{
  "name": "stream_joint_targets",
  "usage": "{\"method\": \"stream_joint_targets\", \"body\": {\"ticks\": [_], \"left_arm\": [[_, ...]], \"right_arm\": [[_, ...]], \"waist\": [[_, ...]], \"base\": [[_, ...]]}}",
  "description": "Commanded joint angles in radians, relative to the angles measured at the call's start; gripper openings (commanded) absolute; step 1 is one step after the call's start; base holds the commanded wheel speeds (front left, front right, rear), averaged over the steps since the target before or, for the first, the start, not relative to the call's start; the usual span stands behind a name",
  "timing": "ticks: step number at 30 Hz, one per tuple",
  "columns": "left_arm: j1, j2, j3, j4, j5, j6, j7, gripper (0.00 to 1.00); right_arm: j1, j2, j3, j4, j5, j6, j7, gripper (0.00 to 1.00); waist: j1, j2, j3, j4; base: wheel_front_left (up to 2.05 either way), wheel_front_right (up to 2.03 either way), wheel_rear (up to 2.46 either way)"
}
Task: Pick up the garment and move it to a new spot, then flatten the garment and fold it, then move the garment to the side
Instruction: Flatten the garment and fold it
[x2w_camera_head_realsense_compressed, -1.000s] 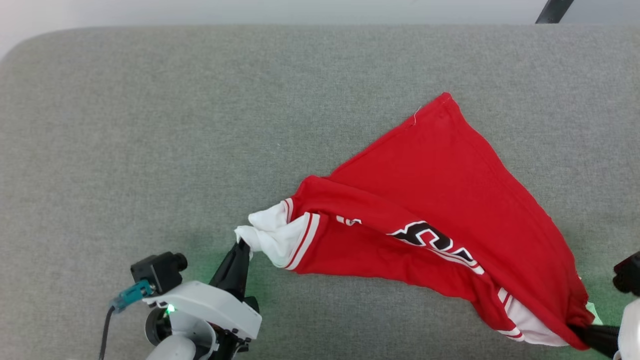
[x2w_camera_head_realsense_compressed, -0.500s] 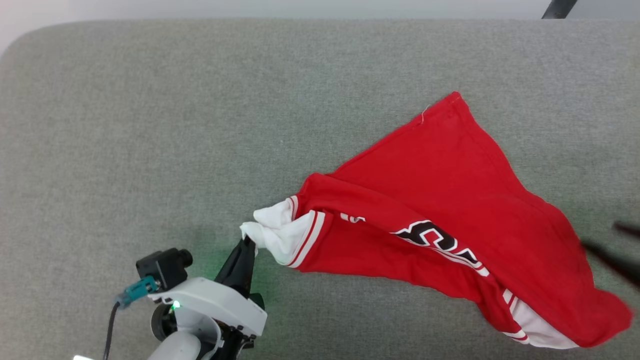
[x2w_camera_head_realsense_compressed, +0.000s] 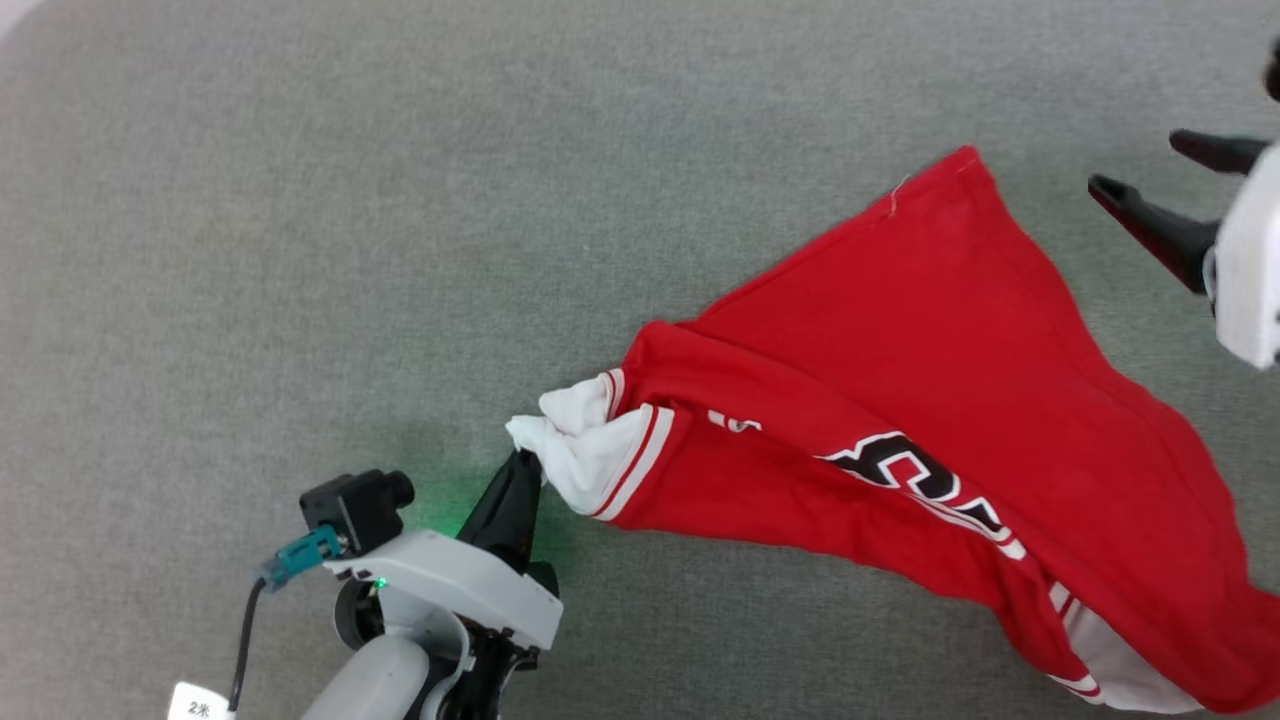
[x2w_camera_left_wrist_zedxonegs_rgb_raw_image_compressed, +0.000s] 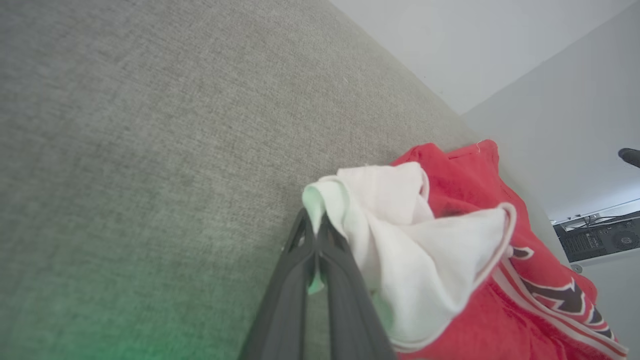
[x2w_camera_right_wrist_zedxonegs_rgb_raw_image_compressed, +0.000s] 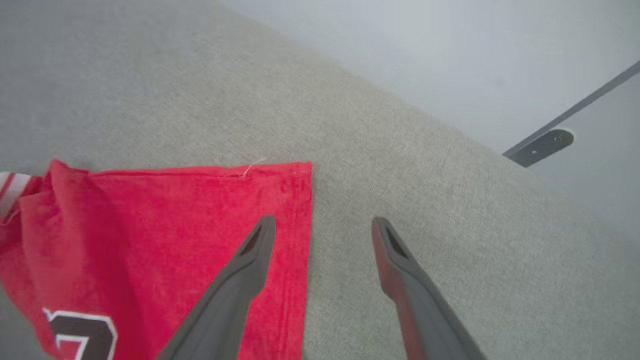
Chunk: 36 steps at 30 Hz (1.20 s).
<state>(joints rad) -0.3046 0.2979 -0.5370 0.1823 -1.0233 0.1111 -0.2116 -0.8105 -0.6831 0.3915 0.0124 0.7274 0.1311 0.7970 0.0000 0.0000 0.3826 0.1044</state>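
From the head we see most of the red shirt (x2w_camera_head_realsense_compressed: 900, 400) lying on the grey tabletop (x2w_camera_head_realsense_compressed: 300, 250), from the middle down to the low right edge, and both tools at once; the left tool (x2w_camera_head_realsense_compressed: 522, 458) is at the low left and the right tool (x2w_camera_head_realsense_compressed: 1137, 160) is at the upper right. The left wrist view shows up close what the head view cannot; its two dark fingers (x2w_camera_left_wrist_zedxonegs_rgb_raw_image_compressed: 290, 300) are pressed tight together on a fold of the white sleeve (x2w_camera_left_wrist_zedxonegs_rgb_raw_image_compressed: 400, 240), so the left tool is pinching the sleeve. The right wrist view shows the right tool's fingers spread wide with nothing between them; one is over the shirt's top corner (x2w_camera_right_wrist_zedxonegs_rgb_raw_image_compressed: 295, 175) and the other over bare tabletop; behind is a pale wall (x2w_camera_right_wrist_zedxonegs_rgb_raw_image_compressed: 400, 50) with a dark bar (x2w_camera_right_wrist_zedxonegs_rgb_raw_image_compressed: 545, 142).

A second ago the right tool was at the low right, clamped on the shirt's bottom end; now it has let go and sits up by the top corner; the left tool still holds the sleeve; the whole head picture has slid too, so the camera moved.

The shirt is bunched, not flat; the sleeve has red and white stripes; black and white letters (x2w_camera_head_realsense_compressed: 920, 480) are half hidden in a fold; the other sleeve (x2w_camera_head_realsense_compressed: 1115, 685) peeks out at the low right.
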Motion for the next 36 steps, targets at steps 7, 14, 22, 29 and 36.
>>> {"method": "stream_joint_targets", "body": {"ticks": [7, 14, 22, 29, 36], "left_arm": [[-0.036, -0.031, -0.015, 0.032, 0.009, -0.026, -0.005, 0.00], [-0.053, -0.057, -0.023, 0.075, 0.010, -0.048, -0.013, 0.00], [-0.063, -0.075, -0.023, 0.111, 0.009, -0.064, -0.020, 0.00], [-0.074, -0.077, -0.016, 0.128, 0.010, -0.069, -0.024, 0.00], [-0.090, -0.072, -0.005, 0.126, 0.019, -0.074, -0.031, 0.00]], "right_arm": [[-0.158, 0.034, 0.157, 0.218, -0.015, -0.001, -0.044, 1.00], [-0.216, 0.038, 0.310, 0.340, 0.030, -0.001, -0.084, 1.00], [-0.252, 0.040, 0.462, 0.446, 0.057, -0.001, -0.114, 1.00], [-0.279, 0.026, 0.545, 0.484, 0.117, -0.001, -0.138, 0.00], [-0.309, 0.044, 0.532, 0.522, 0.175, -0.001, -0.249, 0.00]], "waist": [[0.0000, 0.0000, 0.075, 0.058], [0.0000, 0.0000, 0.101, 0.090], [0.0000, 0.0000, 0.119, 0.102], [0.0000, 0.0000, 0.120, 0.098], [0.0000, 0.0000, 0.098, 0.086]], "base": [[0.00, 0.00, 0.00], [0.00, 0.00, 0.00], [0.00, 0.00, 0.00], [0.00, 0.00, 0.00], [0.00, 0.00, 0.00]]}}
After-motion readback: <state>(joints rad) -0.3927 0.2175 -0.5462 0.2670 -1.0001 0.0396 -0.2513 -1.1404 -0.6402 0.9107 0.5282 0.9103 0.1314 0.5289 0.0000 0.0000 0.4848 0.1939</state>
